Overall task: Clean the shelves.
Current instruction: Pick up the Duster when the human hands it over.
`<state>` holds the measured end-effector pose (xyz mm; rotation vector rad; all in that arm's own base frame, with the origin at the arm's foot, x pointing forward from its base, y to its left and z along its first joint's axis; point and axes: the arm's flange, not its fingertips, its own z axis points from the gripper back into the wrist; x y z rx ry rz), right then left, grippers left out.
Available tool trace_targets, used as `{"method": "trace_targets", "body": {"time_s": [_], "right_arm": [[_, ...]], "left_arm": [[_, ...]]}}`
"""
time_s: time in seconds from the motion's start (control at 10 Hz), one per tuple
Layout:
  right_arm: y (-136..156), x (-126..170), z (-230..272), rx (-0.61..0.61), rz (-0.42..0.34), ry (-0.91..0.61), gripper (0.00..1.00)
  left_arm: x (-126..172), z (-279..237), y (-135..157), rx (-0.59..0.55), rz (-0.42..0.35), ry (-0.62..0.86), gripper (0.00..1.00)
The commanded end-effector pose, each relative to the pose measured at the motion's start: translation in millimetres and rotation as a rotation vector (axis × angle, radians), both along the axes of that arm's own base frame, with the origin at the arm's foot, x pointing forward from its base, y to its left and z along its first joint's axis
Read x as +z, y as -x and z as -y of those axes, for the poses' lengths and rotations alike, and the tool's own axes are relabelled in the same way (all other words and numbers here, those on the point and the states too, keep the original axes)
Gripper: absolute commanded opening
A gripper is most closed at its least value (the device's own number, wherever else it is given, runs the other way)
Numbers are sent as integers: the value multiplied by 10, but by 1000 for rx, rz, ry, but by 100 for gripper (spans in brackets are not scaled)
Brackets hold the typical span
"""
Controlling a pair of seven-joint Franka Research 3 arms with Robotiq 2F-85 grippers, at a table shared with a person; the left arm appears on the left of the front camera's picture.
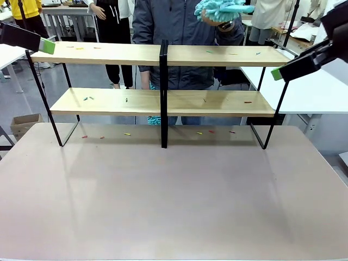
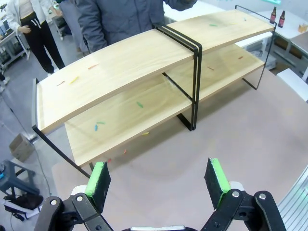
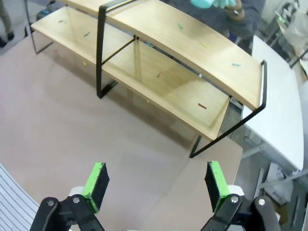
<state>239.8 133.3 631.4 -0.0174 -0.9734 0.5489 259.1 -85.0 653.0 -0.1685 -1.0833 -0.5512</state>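
Hovering at either end of the shelves (image 1: 141,101), the left gripper (image 2: 158,182) and right gripper (image 3: 155,183) both have their jaws wide apart with nothing between them. The shelves stand at the far side of the table (image 1: 174,190), two racks butted end to end. A person (image 1: 168,24) behind them holds a teal duster (image 1: 220,10) above the right rack's top board.

Judgement: sweep each board end to end, top tier first, so debris drops downward and is not spread again.

Contents: small coloured scraps (image 1: 88,98) lie on all four boards, and a few more lie on the table beneath.
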Motion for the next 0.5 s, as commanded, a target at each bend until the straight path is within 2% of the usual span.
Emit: {"method": "trace_targets", "body": {"time_s": [0.0, 0.2, 0.4], "right_arm": [[225, -536, -8, -37, -4, -21, 100], [163, -564, -48, -66, -39, -46, 100], [138, -536, -60, -103, -35, -83, 100]], "left_arm": [[0, 0, -3, -1, 2, -1, 100], [0, 0, -3, -1, 2, -1, 100], [0, 0, -3, -1, 2, -1, 100]]}}
